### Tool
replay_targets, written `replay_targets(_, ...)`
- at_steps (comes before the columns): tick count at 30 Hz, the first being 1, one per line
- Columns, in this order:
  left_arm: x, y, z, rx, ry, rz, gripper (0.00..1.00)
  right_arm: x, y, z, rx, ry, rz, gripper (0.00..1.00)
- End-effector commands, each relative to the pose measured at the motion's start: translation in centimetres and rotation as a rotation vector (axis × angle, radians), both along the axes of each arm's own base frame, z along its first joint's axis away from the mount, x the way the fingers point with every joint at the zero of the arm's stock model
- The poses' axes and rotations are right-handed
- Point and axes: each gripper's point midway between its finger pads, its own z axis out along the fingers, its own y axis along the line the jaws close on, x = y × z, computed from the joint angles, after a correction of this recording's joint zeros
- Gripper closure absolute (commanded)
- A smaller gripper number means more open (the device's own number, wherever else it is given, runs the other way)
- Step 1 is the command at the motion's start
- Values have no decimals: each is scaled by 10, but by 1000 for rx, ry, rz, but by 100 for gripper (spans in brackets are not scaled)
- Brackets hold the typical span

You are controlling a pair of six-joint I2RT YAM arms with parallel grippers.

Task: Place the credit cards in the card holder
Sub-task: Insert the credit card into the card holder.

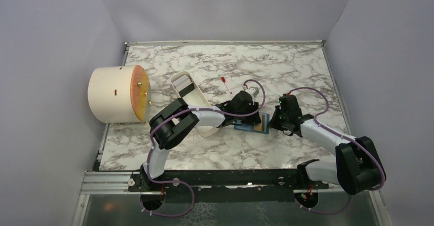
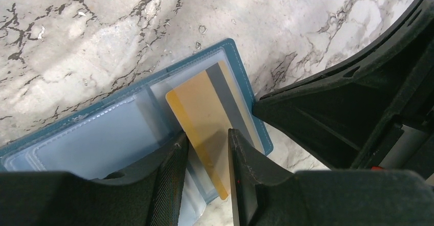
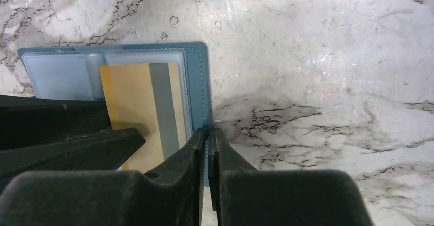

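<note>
**Desk:** Where is the card just now?

**Me:** The card holder lies open and flat on the table, between my two arms; the yellow card, the one with the grey stripe, lies slanted across its right-hand panel; the far end sits on or under the clear pocket, I cannot tell which; the near end runs back between my left fingers.

**Desk:** And the fingers?

**Me:** The left gripper has its fingers apart, one on each side of the card's near end; I see no clamp on the card. The right gripper is closed; its tips look pinched on the holder's outer right edge, pinning it down.

**Desk:** So how do you do this well?

**Me:** As I judge it, the card is askew to the pocket, so I square it first; the long edges should run parallel to the pocket's sides. Then I push from the near short edge, low and flat, straight along the pocket; any lift and the corner will likely catch the seam or ride over the clear sleeve. The right pinch has to hold, or the holder will slide along with the card; so I go slowly and watch the teal border for creep.

**Desk:** The second card?

**Me:** I cannot find one in these views.
</note>
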Motion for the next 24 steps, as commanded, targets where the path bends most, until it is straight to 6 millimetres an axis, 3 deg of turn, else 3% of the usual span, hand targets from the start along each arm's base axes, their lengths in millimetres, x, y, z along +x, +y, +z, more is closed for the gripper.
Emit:
replay_targets(1,-4,-14,19,-43,-40,-50,62,11,1,3,-12,-42,7,92)
replay_targets(8,1,-8,22,1,-38,-34,52,10,-3,14,-34,-41,3,92)
replay_targets(13,3,-5,35,10,-61,-27,46,7,-5,24,-33,-55,4,90)
replay_targets(20,3,-1,35,41,-59,-33,45,7,-4,37,-19,-86,0,89)
replay_targets(24,-3,-5,25,19,-29,-59,45,9,-2,33,-4,-84,-2,90)
